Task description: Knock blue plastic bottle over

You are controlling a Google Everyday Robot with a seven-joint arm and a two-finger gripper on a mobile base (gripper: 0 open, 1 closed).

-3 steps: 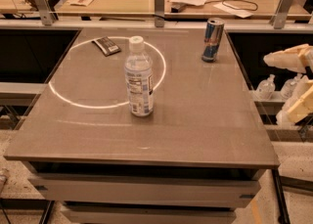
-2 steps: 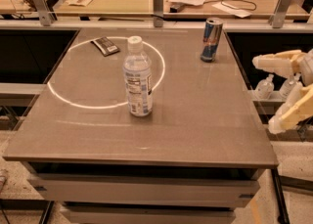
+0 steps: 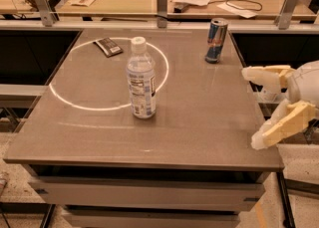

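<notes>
Blue plastic bottle stands upright mid-worktop, on near-right arc of white ring. Broad bare surface between bottle and right edge. Drink can upright, far right, close to far edge. Dark packet flat inside ring, far left. Gripper at right edge, fingertips pointing left, spread wide, holding nothing, well apart from bottle.

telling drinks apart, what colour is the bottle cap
White cap on the blue plastic bottle, camera view; gripper open beside the table.

Cream end effector right of white-capped bluish bottle
</notes>
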